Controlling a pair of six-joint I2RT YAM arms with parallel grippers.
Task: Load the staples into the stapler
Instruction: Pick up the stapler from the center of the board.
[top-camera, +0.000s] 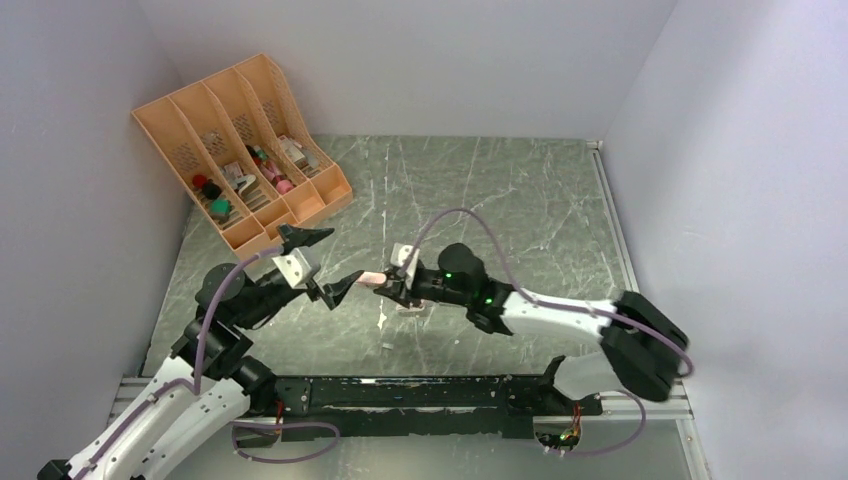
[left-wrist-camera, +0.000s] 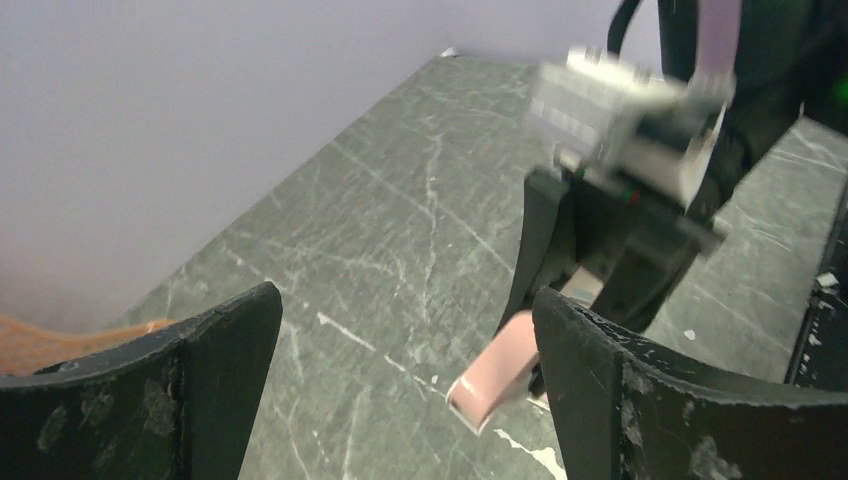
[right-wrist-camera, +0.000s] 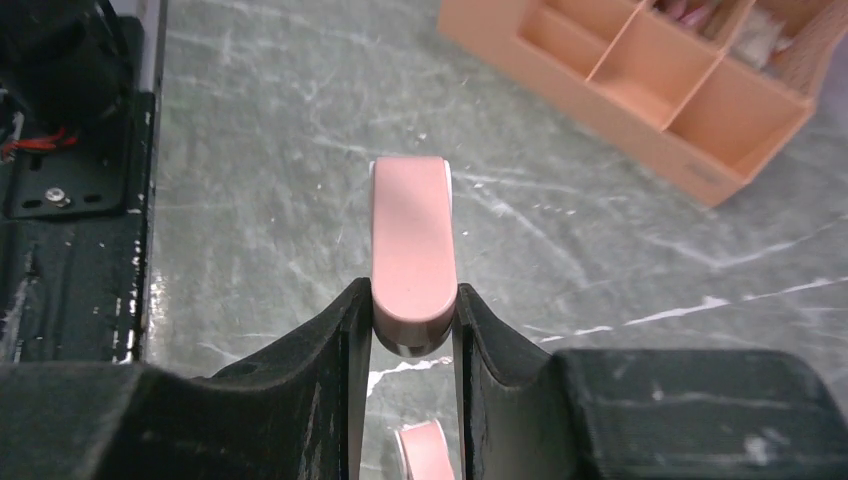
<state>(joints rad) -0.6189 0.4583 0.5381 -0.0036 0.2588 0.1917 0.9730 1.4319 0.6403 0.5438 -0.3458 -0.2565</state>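
My right gripper (top-camera: 388, 287) (right-wrist-camera: 411, 300) is shut on the rear end of a pink stapler (top-camera: 373, 278) (right-wrist-camera: 410, 230), which sticks out level to the left above the table. My left gripper (top-camera: 325, 262) (left-wrist-camera: 410, 300) stands wide open just left of it and holds nothing. In the left wrist view the stapler's (left-wrist-camera: 495, 375) front end shows beside the right finger (left-wrist-camera: 600, 380). A second pink piece (right-wrist-camera: 425, 452) shows below, between the right gripper's fingers. The staples show as a small pale strip on the table near the front edge.
An orange desk organizer (top-camera: 240, 140) (right-wrist-camera: 640, 80) holding small items stands at the back left against the wall. The small pale strip of staples lies on the green marbled table (top-camera: 520, 220). The black mounting rail (top-camera: 400, 390) runs along the near edge.
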